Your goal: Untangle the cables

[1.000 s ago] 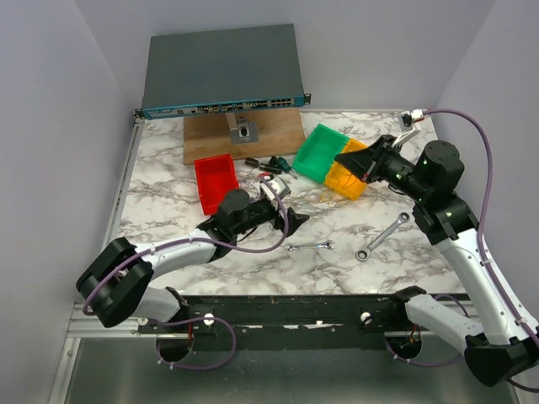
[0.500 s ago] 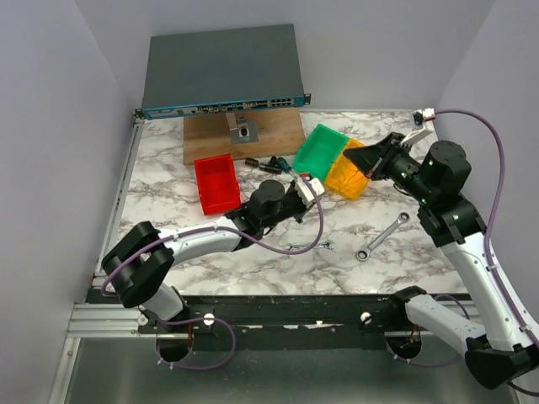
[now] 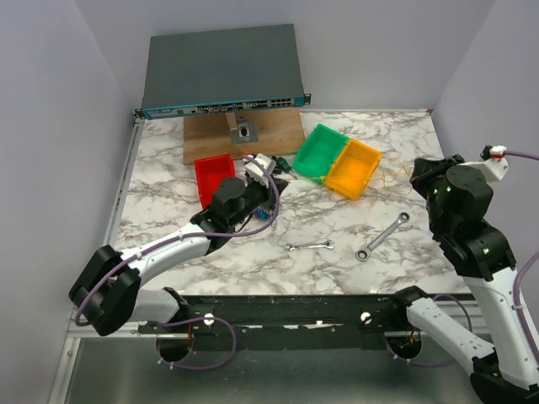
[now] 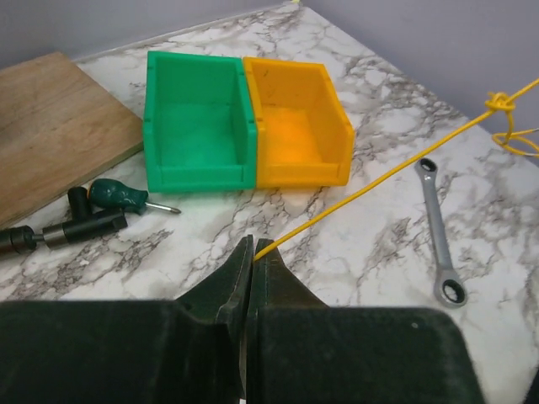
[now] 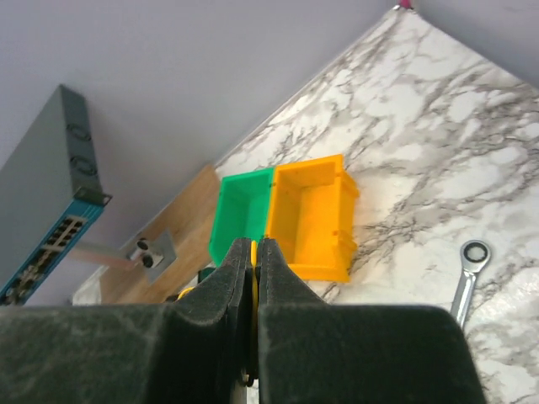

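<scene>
Cable [image 4: 370,181], yellow, stretched straight between pinching left hand [image 4: 254,246] and right hand [image 5: 255,246].

Pulled left gripper [image 4: 254,251] back beside red bin [image 3: 215,182], swung right gripper [image 5: 254,245] off orange bin [image 3: 354,168] to the right — stretched yellow cable [image 4: 379,181] straight.
</scene>
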{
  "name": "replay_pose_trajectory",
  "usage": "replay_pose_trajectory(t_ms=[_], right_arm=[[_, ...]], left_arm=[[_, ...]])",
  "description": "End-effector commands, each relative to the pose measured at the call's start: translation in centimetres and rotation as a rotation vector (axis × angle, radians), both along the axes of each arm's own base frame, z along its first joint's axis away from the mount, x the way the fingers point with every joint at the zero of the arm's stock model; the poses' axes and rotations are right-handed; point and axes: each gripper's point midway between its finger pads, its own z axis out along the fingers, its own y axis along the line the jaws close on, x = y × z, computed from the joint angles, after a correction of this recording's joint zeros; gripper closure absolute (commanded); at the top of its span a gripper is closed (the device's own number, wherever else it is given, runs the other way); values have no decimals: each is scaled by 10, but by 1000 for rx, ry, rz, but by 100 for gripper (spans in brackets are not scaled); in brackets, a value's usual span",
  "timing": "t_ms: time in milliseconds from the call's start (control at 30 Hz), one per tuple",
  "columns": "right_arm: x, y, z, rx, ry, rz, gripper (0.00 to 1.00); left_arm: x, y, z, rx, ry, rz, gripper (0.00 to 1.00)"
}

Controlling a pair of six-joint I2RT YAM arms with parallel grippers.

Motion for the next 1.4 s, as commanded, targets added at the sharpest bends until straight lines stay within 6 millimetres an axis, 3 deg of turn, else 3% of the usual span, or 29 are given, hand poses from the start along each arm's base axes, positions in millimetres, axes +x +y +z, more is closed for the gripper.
replay_pose_trajectory(t_ms=[0,67,133,233,333,467,567,633,733,833,1067,1200,1367], right_arm=[[-44,-83,26,-3,-113,-446,99],[-54,-92,25,22,-125,-506,99],[-43,-77,30,-22,-135,-389,94],[-8,-1,27,-100,-149,71,72],[10,60,-4,-79,-80,373,60],[20,87,-59,-27,52,485,57],[20,106,-94,-25,116,593,27],[16,127,-115,-23,151,719,22],[9,152,-150,10,208,876,19],[5,165,-186,57,274,930,18],[-13,200,-239,13,349,1006,24],[-26,230,-249,10,306,1086,25],[-41,249,-252,10,226,1161,25]], left_arm=[[6,80,-73,94,240,324,100],[3,94,-75,84,254,376,100],[-1,96,-69,67,227,358,100],[-13,82,-58,33,169,235,100],[-20,71,-54,32,158,152,100],[-26,65,-59,65,179,98,100],[-32,62,-62,79,178,60,100],[-36,58,-61,82,162,17,100],[-42,53,-56,65,122,-32,100],[-46,53,-50,31,79,-48,100],[-46,59,-46,18,55,-22,100],[-45,59,-47,26,66,-16,100],[-45,58,-48,28,72,-19,100]])
